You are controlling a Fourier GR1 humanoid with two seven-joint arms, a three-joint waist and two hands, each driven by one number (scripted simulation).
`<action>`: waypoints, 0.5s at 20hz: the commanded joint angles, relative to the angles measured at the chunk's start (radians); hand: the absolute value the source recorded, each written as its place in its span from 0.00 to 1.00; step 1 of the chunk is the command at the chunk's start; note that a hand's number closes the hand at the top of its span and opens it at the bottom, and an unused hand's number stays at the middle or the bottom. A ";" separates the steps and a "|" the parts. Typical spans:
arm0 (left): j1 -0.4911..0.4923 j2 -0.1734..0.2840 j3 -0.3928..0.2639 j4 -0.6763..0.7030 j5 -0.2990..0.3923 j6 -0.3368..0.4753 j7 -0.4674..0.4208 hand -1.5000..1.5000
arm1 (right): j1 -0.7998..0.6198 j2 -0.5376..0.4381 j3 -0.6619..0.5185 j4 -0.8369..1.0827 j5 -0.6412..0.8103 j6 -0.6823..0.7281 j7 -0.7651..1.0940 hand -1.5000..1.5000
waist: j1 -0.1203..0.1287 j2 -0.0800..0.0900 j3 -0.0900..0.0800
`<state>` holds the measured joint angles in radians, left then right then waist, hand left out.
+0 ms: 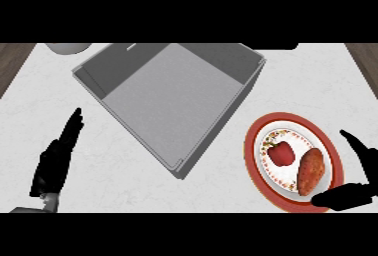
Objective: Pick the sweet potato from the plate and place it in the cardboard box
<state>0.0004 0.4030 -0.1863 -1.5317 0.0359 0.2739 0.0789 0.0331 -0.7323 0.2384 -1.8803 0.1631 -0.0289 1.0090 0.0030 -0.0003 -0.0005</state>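
I see bare counter [310, 85] between the plate [255, 150] and box [177, 95]; my right hand [354, 192], fingers spread and holding nothing, flanks the plate's sweet potato [311, 171].

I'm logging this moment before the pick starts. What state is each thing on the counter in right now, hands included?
box: open on top, nothing inside, grey, set at an angle.
plate: on the counter, holding two foods.
sweet potato: lying on the plate, not held.
red pepper: on the plate, beside the sweet potato.
right hand: open, at the plate's right rim.
left hand: open, resting left of the box.
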 commanded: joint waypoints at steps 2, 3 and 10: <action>0.031 -0.012 0.025 -0.037 -0.034 -0.021 0.008 0.50 | 0.009 0.048 -0.031 0.055 0.030 0.073 0.014 0.00 | -0.002 -0.001 0.001; 0.055 -0.027 0.015 -0.058 -0.040 -0.011 0.007 0.50 | 0.040 0.089 0.012 0.080 0.089 0.027 -0.016 0.00 | -0.002 -0.001 0.001; -0.049 -0.091 0.069 0.059 -0.077 -0.057 -0.005 0.50 | -0.023 0.153 -0.061 0.101 0.122 0.118 -0.006 0.00 | -0.005 0.001 0.000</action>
<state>0.0280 0.3616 -0.1310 -1.5648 -0.0143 0.2235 0.0906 0.0433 -0.6162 0.1953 -1.8096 0.2567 0.0396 0.9934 0.0004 -0.0005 0.0001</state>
